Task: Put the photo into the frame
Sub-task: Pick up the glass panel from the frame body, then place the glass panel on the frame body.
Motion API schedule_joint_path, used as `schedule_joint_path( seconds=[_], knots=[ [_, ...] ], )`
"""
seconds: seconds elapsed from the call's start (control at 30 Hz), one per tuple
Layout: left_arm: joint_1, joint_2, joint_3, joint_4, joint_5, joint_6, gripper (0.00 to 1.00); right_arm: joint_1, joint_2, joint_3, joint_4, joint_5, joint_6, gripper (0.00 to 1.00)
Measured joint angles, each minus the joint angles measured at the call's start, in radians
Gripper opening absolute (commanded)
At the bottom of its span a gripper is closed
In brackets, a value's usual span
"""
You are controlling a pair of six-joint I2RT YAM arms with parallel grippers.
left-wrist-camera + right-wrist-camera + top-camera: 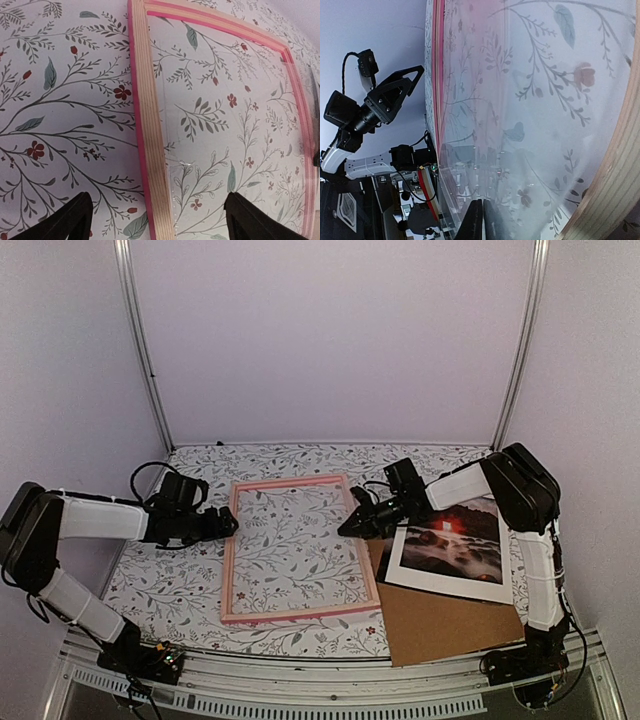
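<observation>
Top external view: the frame (300,612) lies flat mid-table on the floral cloth (170,590). At its 3 o'clock the photo (455,540), with its red sun toward 12 o'clock, rests outside the frame on a brown board (440,625). The left gripper (228,525) sits at the frame's 9 o'clock, its fingers (65,222) spread wide on either side of the left rail. The right gripper (347,527) meets the right rail from 3 o'clock with its fingertips (475,222) closed together. Whether they pinch anything cannot be told.
</observation>
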Motion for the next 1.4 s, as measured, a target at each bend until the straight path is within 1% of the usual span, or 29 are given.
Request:
schedule_joint_path(
  seconds=[0.27, 0.53, 0.77, 1.0, 1.17, 1.4],
  knots=[
    [0.0, -0.011, 0.0, -0.01, -0.017, 0.006, 0.95, -0.003, -0.021, 0.0, 0.016, -0.029, 0.024, 0.0],
    [0.018, -0.078, 0.002, -0.045, -0.056, 0.023, 0.95, -0.009, -0.12, 0.009, 0.082, -0.097, 0.112, 0.0],
    [0.095, -0.15, 0.021, -0.089, -0.069, 0.04, 0.97, -0.001, -0.147, 0.092, 0.161, -0.151, 0.208, 0.0],
    [0.172, -0.269, 0.027, -0.126, -0.11, 0.047, 0.99, 0.019, -0.145, 0.17, 0.25, -0.173, 0.314, 0.0],
    [0.2, -0.356, 0.032, -0.143, -0.144, 0.047, 0.99, 0.026, -0.097, 0.239, 0.311, -0.176, 0.369, 0.0],
    [0.202, -0.363, 0.035, -0.173, -0.185, 0.055, 1.0, 0.012, 0.05, 0.263, 0.327, -0.165, 0.393, 0.0]
  ],
)
